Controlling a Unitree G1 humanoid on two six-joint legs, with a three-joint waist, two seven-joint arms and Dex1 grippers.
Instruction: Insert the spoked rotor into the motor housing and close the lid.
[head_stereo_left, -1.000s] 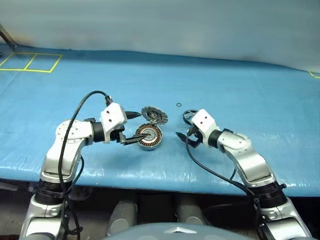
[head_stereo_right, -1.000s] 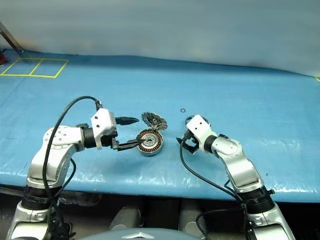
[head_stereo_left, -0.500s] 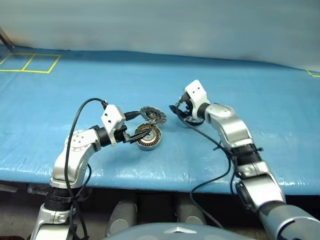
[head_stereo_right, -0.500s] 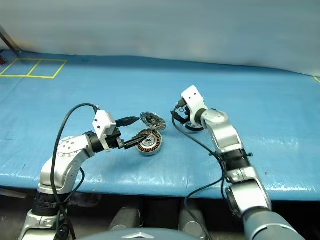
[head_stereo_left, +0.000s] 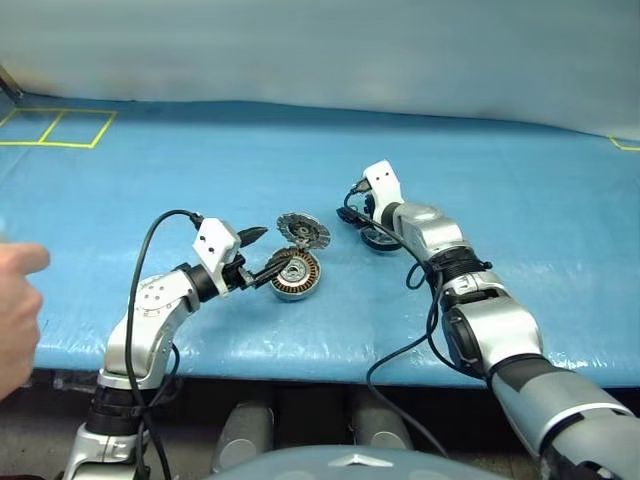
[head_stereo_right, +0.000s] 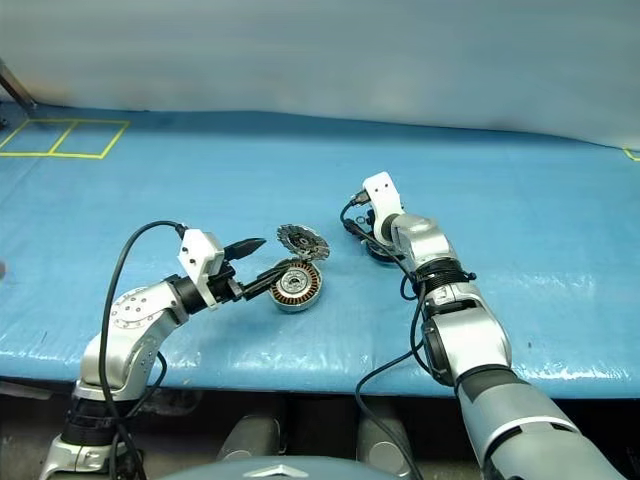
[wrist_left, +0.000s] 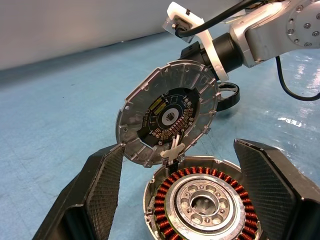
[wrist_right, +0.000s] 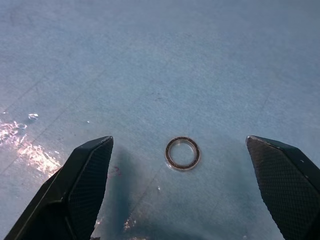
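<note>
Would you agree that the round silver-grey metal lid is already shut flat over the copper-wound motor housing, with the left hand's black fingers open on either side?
Not quite: the round silver-grey metal lid stands open, tilted up on its hinge above the copper-wound motor housing, as the left wrist view shows. The left hand is indeed open, a finger on either side.

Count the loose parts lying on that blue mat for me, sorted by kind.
Round silver-grey metal motor housing with copper windings: 1
Round silver-grey ribbed lid, hinged open: 1
Dark-rimmed, silver-spoked rotor wheel: 1
Tiny thin dark ring: 1
Total: 4
</note>
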